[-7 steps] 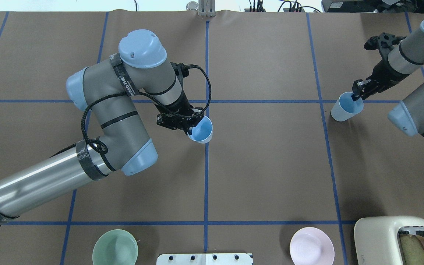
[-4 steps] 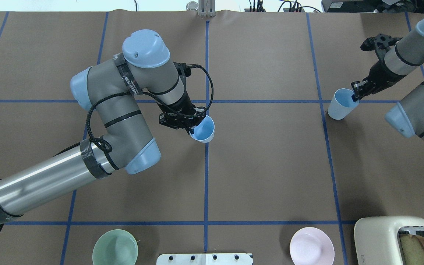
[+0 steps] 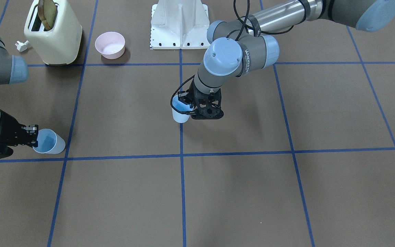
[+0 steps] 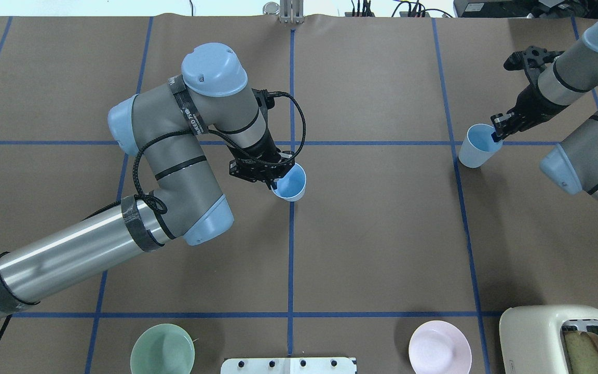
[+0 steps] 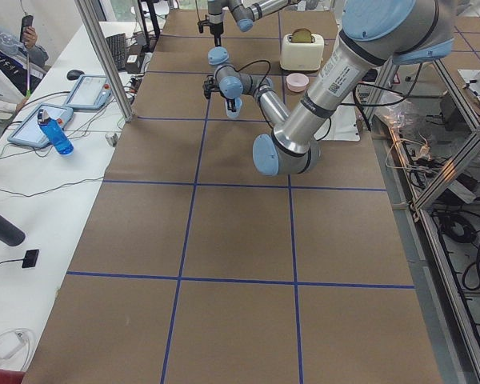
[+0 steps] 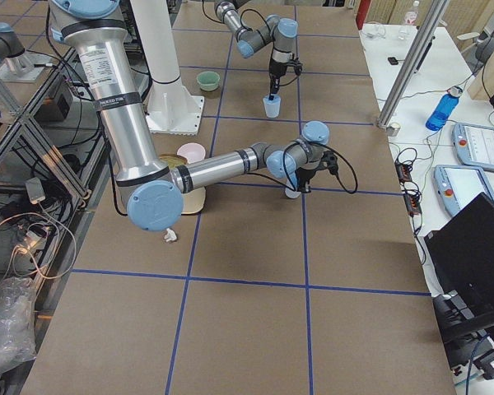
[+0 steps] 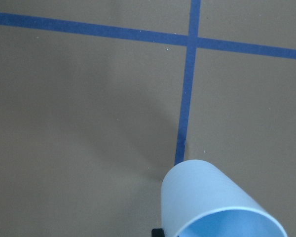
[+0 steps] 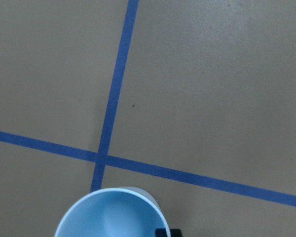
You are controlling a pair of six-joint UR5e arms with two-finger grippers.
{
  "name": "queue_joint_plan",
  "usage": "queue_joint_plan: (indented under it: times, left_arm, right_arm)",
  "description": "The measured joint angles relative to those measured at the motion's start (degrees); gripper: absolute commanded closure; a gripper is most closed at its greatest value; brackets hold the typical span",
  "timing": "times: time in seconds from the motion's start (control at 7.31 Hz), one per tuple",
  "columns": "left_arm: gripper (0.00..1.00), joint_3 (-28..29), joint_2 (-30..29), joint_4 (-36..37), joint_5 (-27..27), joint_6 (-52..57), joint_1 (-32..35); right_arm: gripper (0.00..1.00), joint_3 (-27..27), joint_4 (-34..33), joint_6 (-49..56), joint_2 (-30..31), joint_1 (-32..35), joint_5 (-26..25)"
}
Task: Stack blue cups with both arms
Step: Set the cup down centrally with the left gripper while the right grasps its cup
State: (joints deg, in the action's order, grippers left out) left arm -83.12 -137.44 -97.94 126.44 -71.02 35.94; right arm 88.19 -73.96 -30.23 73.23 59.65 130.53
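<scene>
Brown paper-covered bench (image 4: 382,234). Cream toaster (image 4: 543,332), near right, holds a bread slice (image 4: 584,353). Pale green bowl (image 4: 162,349) and pink bowl (image 4: 439,347) – both empty. Left gripper (image 4: 274,179) pinches the rim of the centre light-blue plastic cup (image 4: 289,183); right gripper (image 4: 497,134) pinches the tilted far-right light-blue plastic cup (image 4: 478,147) – both empty.

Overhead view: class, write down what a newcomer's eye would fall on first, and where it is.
Two light-blue cups stand out, each pinched at its rim by a gripper: the left gripper holds the centre cup at the middle tape line, the right gripper holds the edge cup far to the right. Next comes the cream toaster with bread in it, at the view's bottom right, beside the pink bowl.
</scene>
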Motion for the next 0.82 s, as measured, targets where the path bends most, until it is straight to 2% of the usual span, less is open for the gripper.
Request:
queue_joint_plan:
  times: [0.14, 0.27, 0.55, 0.68, 0.82]
  left_arm:
    - [0.81, 0.3, -0.2, 0.0, -0.5, 0.0, -0.4]
    - [0.71, 0.4, -0.2, 0.0, -0.7, 0.1, -0.6]
    - [0.66, 0.4, -0.2, -0.3, -0.7, 0.1, -0.6]
    - [0.53, 0.3, -0.2, -0.5, -0.7, 0.2, -0.6]
    - [0.46, 0.2, -0.1, -0.6, -0.7, 0.2, -0.6]
  right_arm:
    - [1.0, 0.7, -0.2, 0.0, -0.3, 0.0, 0.1]
    - [1.0, 1.3, -0.4, -0.1, -0.5, 0.2, 0.3]
    - [1.0, 2.5, -0.6, -0.3, -1.1, 0.7, 0.5]
    - [1.0, 3.1, -0.7, -0.5, -1.3, 0.9, 0.5]
    - [1.0, 3.5, -0.7, -1.0, -1.7, 1.0, 0.5]
